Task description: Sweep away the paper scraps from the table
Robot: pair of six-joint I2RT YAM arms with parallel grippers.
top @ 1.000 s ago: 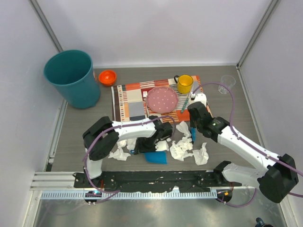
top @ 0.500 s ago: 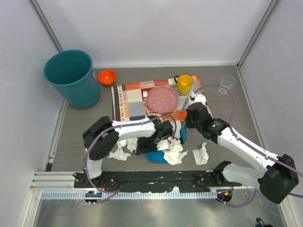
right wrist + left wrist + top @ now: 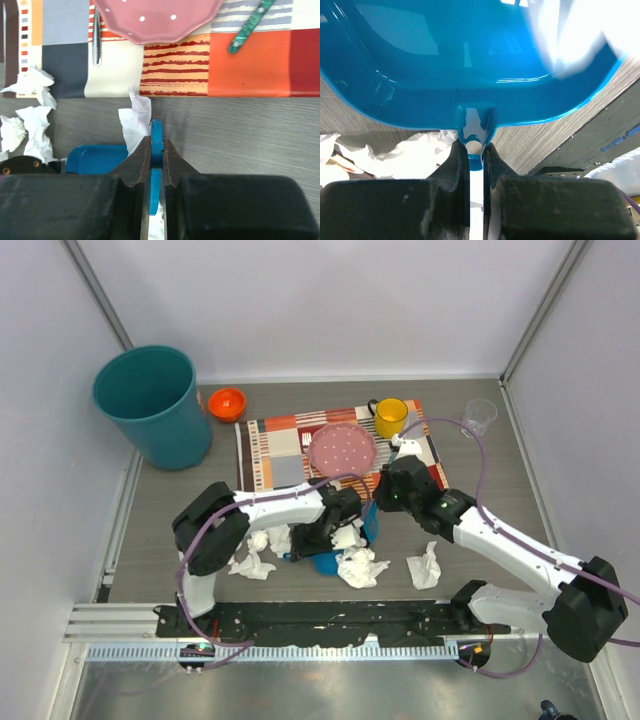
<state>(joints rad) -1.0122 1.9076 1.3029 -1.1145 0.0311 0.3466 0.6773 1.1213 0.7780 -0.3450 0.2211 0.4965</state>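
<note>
Several paper scraps [image 3: 361,566] lie on the table [image 3: 500,480] at six o'clock of the placemat [image 3: 275,445]; left gripper [image 3: 474,150] pinches the dustpan [image 3: 445,75] by its handle, right gripper [image 3: 156,150] pinches the blue brush [image 3: 156,132], so stroke toward nine o'clock, pan lip flat down.
</note>
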